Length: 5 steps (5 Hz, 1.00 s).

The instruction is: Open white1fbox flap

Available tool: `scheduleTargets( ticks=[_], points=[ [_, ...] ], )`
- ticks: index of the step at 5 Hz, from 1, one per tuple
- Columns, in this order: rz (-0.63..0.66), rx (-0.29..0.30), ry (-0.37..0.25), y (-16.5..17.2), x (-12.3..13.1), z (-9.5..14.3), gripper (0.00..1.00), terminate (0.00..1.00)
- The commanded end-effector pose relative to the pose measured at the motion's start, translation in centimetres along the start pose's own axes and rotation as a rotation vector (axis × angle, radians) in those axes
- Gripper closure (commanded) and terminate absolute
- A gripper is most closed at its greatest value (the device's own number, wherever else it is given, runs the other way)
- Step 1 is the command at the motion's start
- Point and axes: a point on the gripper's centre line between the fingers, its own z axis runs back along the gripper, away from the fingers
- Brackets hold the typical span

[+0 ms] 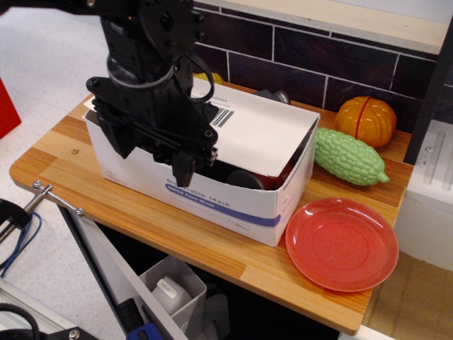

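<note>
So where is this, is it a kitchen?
Probably a pretend kitchen set up for robot practice. There's a wooden counter against a dark tiled wall, with a toy pumpkin, a bumpy green toy vegetable and a red plate on it, beside a white box.

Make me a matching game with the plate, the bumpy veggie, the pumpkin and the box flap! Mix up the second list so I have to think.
Things:
1. red plate
2. green bumpy vegetable
3. orange pumpkin
4. flap of the white box

Places or looks:
A. at the back, by the dark tiled wall
B. white, with a black barcode on it
C. near the table's front edge, right of the box
D. lying between the box and the pumpkin

Pairs: 1-C, 2-D, 3-A, 4-B
</note>
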Motion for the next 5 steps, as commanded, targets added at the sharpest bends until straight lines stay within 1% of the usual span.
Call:
scheduleTargets(
  ticks=[1, 2, 3, 4, 5],
  points=[
    [0.000, 0.000, 0.000, 0.0, 0.0, 0.0, 0.00, 0.00],
    [-0.045, -0.069, -0.003, -0.7, 1.0, -0.2, 0.00, 0.00],
    [-0.038, -0.127, -0.001, -1.5, 1.3, -0.7, 0.00, 0.00],
    [-0.036, -0.142, -0.010, -1.8, 1.3, -0.7, 0.00, 0.00],
    [-0.025, -0.171, -0.017, -2.0, 1.2, -1.2, 0.00, 0.00]
  ],
)
